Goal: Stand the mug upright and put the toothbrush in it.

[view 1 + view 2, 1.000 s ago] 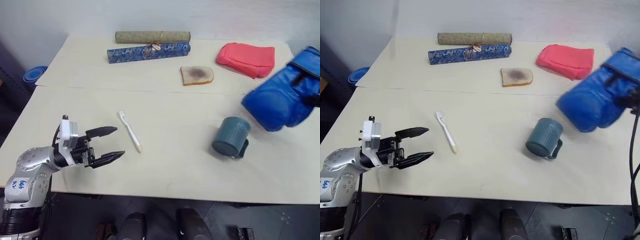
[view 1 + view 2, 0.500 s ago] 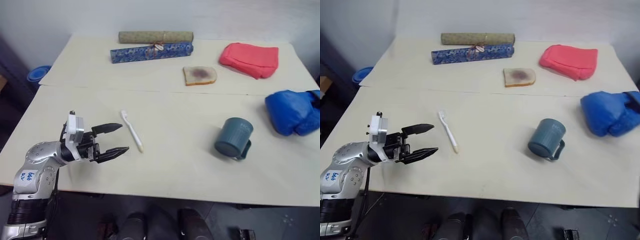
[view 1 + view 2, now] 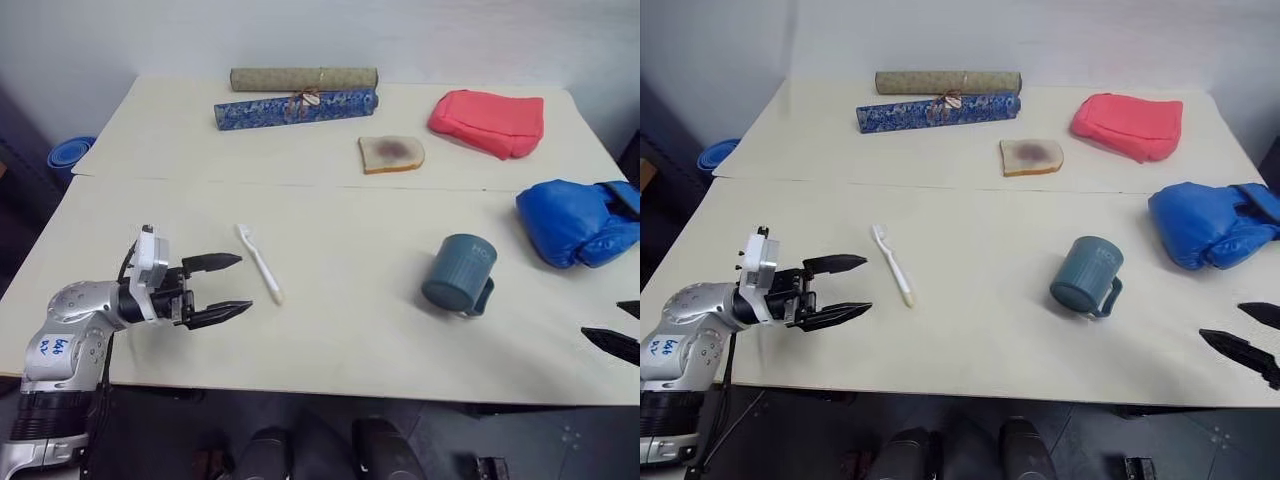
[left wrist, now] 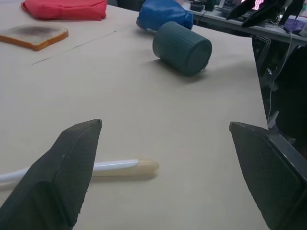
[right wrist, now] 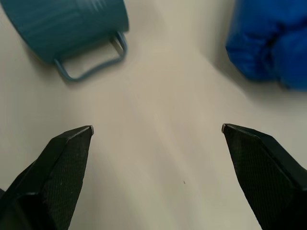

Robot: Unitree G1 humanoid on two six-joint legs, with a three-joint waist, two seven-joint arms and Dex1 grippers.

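Note:
The blue-grey mug (image 3: 460, 274) lies on its side on the table, right of centre, with its handle (image 5: 91, 62) sticking out sideways and its closed base turned toward the left gripper; its inside is hidden. The white toothbrush (image 3: 260, 263) lies flat left of centre, bristle head at the far end, cream handle end (image 4: 139, 167) nearest me. My left gripper (image 3: 243, 283) hovers open just left of the toothbrush handle, holding nothing. My right gripper (image 3: 1225, 322) is open and empty at the table's front right edge, a short way right of the mug.
A blue boxing glove (image 3: 575, 220) rests on the table behind the right gripper, right of the mug. Farther back are a red pouch (image 3: 490, 120), a slice of toast (image 3: 392, 152) and two patterned rolls (image 3: 296, 104). A seam crosses the table mid-depth.
The right gripper let go of the blue boxing glove, which now rests on the table, and drew back to the front right edge with its fingers open. The left gripper stayed put.

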